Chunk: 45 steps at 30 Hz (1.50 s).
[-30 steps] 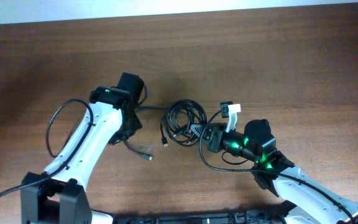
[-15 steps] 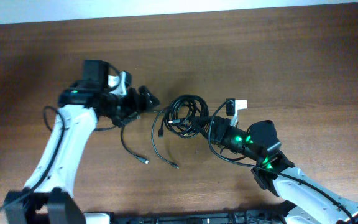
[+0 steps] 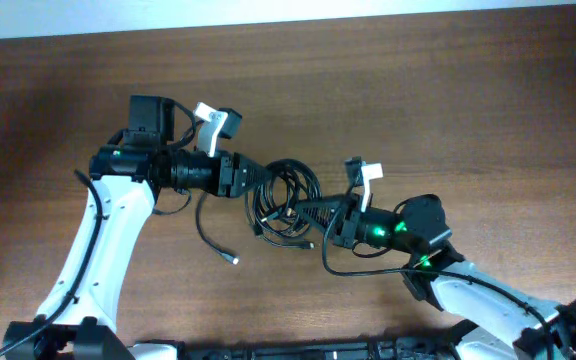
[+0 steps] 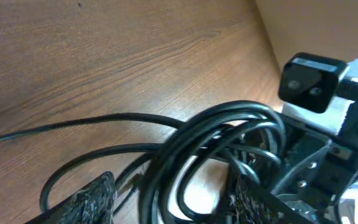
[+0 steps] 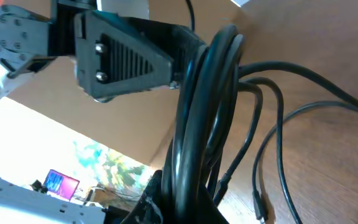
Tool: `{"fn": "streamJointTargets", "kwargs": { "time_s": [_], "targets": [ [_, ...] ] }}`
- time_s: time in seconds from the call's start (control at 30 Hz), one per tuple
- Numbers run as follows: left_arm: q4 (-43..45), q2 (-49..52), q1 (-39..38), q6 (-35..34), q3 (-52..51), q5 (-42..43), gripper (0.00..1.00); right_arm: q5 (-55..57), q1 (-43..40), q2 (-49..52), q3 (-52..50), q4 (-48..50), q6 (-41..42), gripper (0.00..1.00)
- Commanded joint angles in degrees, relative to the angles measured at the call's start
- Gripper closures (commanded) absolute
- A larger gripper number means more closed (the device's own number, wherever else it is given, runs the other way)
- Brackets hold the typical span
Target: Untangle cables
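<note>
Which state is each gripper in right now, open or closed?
Left gripper: open, cables between its fingers.
Right gripper: closed on the cables.

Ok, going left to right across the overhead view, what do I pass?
left arm → left gripper → cables, bunched in a coil → right gripper → right arm
</note>
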Motion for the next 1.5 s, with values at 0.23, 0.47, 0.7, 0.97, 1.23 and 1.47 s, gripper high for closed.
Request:
{"fn": "streamJointTargets", "kwargs": {
  "time_s": [0.23,0.47,0.7,0.97,1.23,1.47],
  "targets": [
    [-15.74,-0.79,-0.09,-12.76,-0.13,3.26,0.36,-0.72,0.07,0.35,0.81,2.62,0.81,0.96],
    [-4.90,-0.39,-1.11,-23.06,-6.27,-0.35,0.39,-0.74,0.07,0.33,0.81,2.64,2.51,0.96],
    [6.62,-0.31,-8.48,-31.12,-7.93,-2.89,0.62,-0.92,0.07,0.33,0.81,2.62,3.58,0.96],
    [6.49,-0.33,-8.41,-29.22,-7.93,-27.47,1.00,-1.38,-0.07,0.33,0.81,-15.02,-7.26,0.23],
    [6.32,-0.74,-1.01,-14.84,-7.89,-1.77,1.00,-2.99,-13.35,0.33,0.81,-20.31,-6.97,0.04],
    [9.81,-0.74,-9.53,-12.11,-7.89,11.96,1.00,-3.82,-13.35,0.35,0.81,-13.90,-5.49,0.30]
  ]
}}
